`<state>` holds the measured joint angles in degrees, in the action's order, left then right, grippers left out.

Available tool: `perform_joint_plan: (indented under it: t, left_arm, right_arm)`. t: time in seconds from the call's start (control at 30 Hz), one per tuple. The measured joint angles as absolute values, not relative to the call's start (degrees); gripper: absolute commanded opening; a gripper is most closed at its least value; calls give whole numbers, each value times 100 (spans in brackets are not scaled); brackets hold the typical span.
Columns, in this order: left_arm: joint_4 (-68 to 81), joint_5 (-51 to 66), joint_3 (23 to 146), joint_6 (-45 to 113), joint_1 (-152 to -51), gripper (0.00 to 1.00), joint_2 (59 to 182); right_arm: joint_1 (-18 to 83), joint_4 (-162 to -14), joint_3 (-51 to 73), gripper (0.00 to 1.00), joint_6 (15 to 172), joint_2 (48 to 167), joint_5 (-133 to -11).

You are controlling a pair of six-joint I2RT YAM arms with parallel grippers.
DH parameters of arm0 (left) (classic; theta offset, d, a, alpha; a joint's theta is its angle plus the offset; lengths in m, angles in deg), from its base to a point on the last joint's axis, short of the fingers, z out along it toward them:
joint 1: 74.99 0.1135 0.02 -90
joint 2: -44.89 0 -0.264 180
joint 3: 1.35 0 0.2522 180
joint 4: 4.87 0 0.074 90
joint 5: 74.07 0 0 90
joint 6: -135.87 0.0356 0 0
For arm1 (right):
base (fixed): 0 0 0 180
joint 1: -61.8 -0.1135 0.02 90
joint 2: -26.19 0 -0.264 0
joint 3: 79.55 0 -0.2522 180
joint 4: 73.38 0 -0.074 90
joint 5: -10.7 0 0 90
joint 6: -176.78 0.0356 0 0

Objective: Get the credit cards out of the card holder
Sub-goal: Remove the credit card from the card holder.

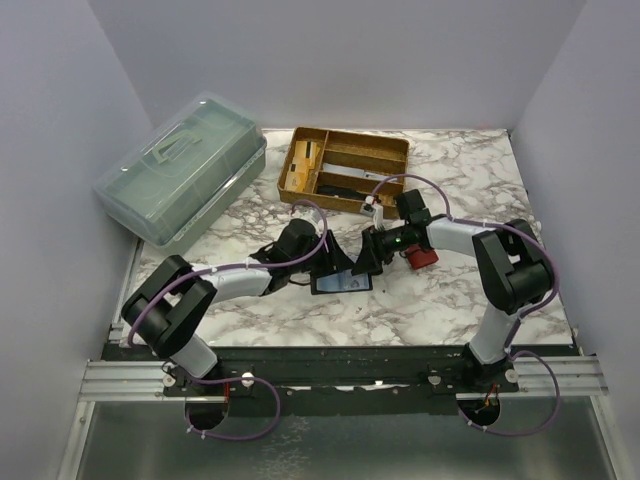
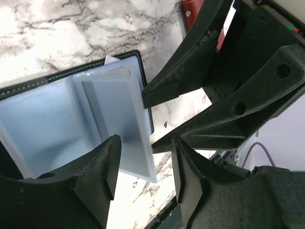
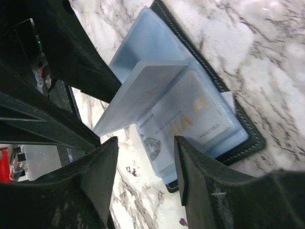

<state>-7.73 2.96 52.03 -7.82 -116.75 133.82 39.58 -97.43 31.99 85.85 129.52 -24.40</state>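
The card holder (image 1: 343, 283) lies open on the marble table between both grippers, a dark cover with pale blue plastic sleeves (image 2: 47, 119). One sleeve page (image 3: 143, 90) stands lifted. Under it a pale blue credit card (image 3: 190, 119) with gold VIP lettering sits in its sleeve. My left gripper (image 2: 145, 174) is open, and the lifted page's lower edge hangs between its fingers without being pinched. My right gripper (image 3: 145, 167) is open just above the VIP card's near corner and holds nothing. Both grippers (image 1: 325, 262) (image 1: 365, 258) face each other over the holder.
A wooden divided tray (image 1: 345, 170) with dark items stands at the back centre. A large translucent green lidded box (image 1: 185, 170) stands at the back left. A red object (image 1: 420, 257) lies under the right arm, right of the holder.
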Motion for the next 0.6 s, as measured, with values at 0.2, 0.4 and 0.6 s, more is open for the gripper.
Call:
perform_joint_plan:
  t: [0.2,0.4,0.6]
  left_arm:
    - [-1052,193,5321,-878,-11688,54,13629]
    - [-1098,197,5325,-924,-11701,54,13738]
    - [-1120,245,5321,-966,-11710,55,13743]
  right_arm:
    - [4161,-9752,3199,66,8666,13039,-2353]
    - [4188,-9754,3199,65,8679,13151,-2309]
    - [4205,-9745,3191,63,8720,13186,-2244]
